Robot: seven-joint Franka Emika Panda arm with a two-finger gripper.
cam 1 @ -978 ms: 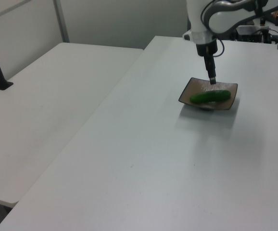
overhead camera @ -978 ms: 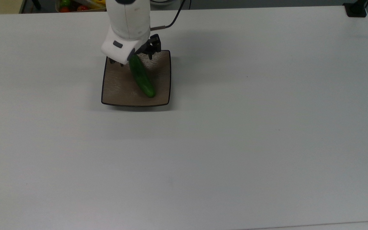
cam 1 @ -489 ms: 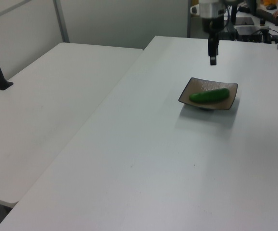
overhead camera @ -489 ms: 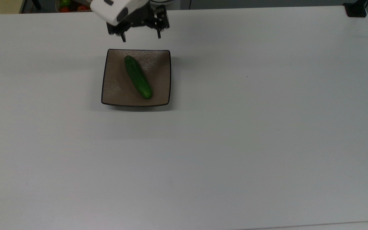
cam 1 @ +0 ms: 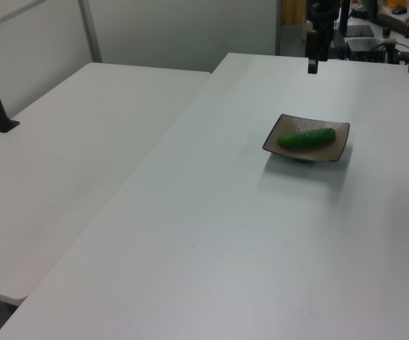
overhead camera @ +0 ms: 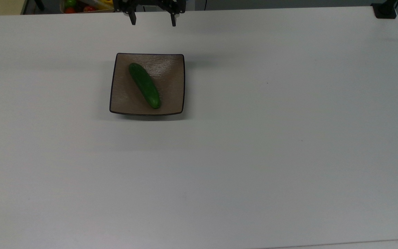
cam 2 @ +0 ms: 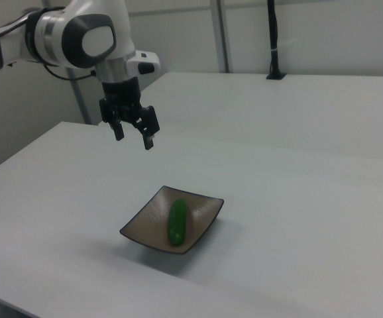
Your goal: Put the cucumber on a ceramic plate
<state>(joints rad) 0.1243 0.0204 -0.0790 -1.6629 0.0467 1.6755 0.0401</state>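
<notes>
1. Broadly, the white table carries the whole scene; a second white table sits at the left view's left.
2. Arm: white, reaching in from the right view's upper left, wrist pointing down.
3. Ceramic plate: square, brown, thin black rim, resting flat on the table toward the top view's far left of centre.
4. Cucumber: dark green, lying diagonally on the plate, one end near the plate's far-left corner in the top view, the other near its near edge. Nothing touches it.
5. Gripper: raised well above the table, beyond the plate's far edge in the top view. Fingers spread wide, holding nothing, touching nothing.
</notes>
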